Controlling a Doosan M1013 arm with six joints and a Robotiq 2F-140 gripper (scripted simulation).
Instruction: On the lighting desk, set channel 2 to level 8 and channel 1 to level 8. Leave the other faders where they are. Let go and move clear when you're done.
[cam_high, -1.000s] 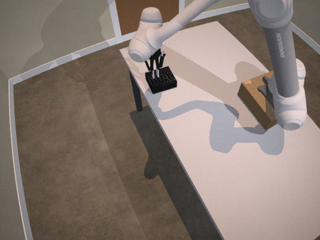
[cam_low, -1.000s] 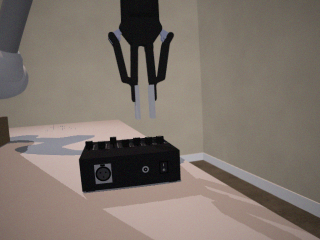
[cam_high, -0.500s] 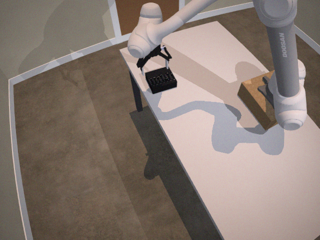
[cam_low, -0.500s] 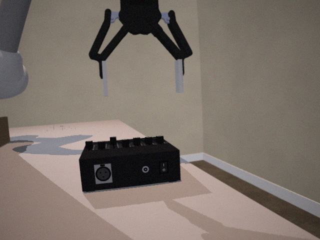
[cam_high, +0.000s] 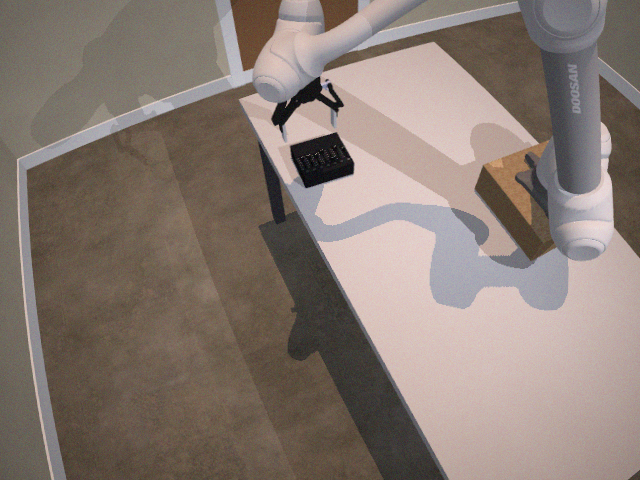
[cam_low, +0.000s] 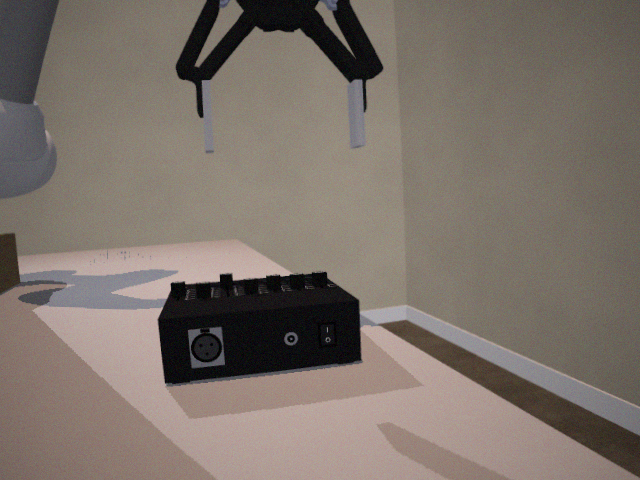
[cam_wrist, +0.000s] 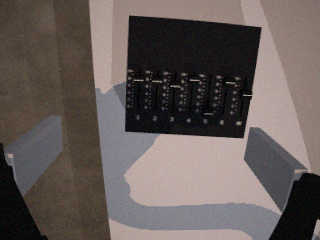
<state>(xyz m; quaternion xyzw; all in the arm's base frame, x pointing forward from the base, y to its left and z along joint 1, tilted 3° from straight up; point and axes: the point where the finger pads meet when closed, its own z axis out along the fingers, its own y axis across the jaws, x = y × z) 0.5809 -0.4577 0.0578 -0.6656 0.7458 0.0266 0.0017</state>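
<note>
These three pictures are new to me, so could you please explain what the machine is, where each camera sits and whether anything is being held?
The white machine is a single robot arm, standing on a wooden block on a pale table. At its end is a black two-fingered gripper. The first picture looks down from above. The second looks from low at table height, showing the gripper hanging well above a small black lighting desk without touching it. The third comes from a camera on the wrist, looking straight down at the desk's row of sliding faders. The fingers are spread wide apart and hold nothing.
</note>
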